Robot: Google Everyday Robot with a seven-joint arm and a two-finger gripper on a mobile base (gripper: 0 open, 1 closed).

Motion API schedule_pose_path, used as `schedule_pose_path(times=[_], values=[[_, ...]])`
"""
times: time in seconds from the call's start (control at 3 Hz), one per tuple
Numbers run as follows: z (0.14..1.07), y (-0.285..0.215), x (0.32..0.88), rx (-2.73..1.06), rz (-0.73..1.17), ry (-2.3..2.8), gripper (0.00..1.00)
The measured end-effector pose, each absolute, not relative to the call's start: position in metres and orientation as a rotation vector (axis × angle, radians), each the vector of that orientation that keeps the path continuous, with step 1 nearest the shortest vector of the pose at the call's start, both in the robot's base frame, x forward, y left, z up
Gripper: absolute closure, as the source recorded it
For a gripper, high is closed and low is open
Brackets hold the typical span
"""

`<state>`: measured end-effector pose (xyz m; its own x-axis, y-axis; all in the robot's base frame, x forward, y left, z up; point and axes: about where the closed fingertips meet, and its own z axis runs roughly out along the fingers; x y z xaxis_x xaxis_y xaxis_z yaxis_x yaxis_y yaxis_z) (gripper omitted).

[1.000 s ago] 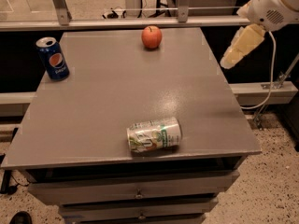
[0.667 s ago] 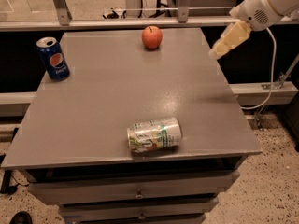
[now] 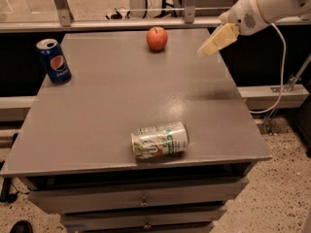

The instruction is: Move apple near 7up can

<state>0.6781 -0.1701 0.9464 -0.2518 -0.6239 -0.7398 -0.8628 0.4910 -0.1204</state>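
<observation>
Pale and wedge-shaped, the gripper (image 3: 207, 46) hangs in the air over the far right corner of the table (image 3: 97, 130), at the end of a white arm (image 3: 272, 4) that comes in from the upper right. It slants down and to the left. Whether it is open or closed cannot be told from this angle, and it holds nothing that shows.

The table is a grey cabinet top with a dull sheen, and drawers (image 3: 141, 200) sit below its near edge. Speckled floor (image 3: 286, 193) shows to the right. A metal rail (image 3: 97, 24) runs along behind the far edge, and a light cable (image 3: 279, 72) loops down from the arm past the right side.

The apple (image 3: 157, 38) sits close to the far edge, a little right of the middle, with its stem dimple up. It is left of the gripper and apart from it.

The 7up can (image 3: 159, 140) lies on its side near the near edge, about midway across. Its long axis runs left to right, with the right end turned slightly toward the far side. Which end is the top I cannot tell.

A blue Pepsi can (image 3: 54, 61) stands upright by the far left edge, well apart from both.

Between the apple and the 7up can stretches a wide band of bare tabletop. Bare surface also lies to the left and right of the 7up can, but only a narrow strip separates it from the near edge.
</observation>
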Motion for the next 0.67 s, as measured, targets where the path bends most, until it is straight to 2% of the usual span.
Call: schedule_pose_path(times=[0.33, 0.67], values=[[0.944, -0.154, 0.688, -1.192, 0.444, 1.927, 0.0], [0.931, -0.114, 0.721, -1.149, 0.485, 1.81, 0.0]])
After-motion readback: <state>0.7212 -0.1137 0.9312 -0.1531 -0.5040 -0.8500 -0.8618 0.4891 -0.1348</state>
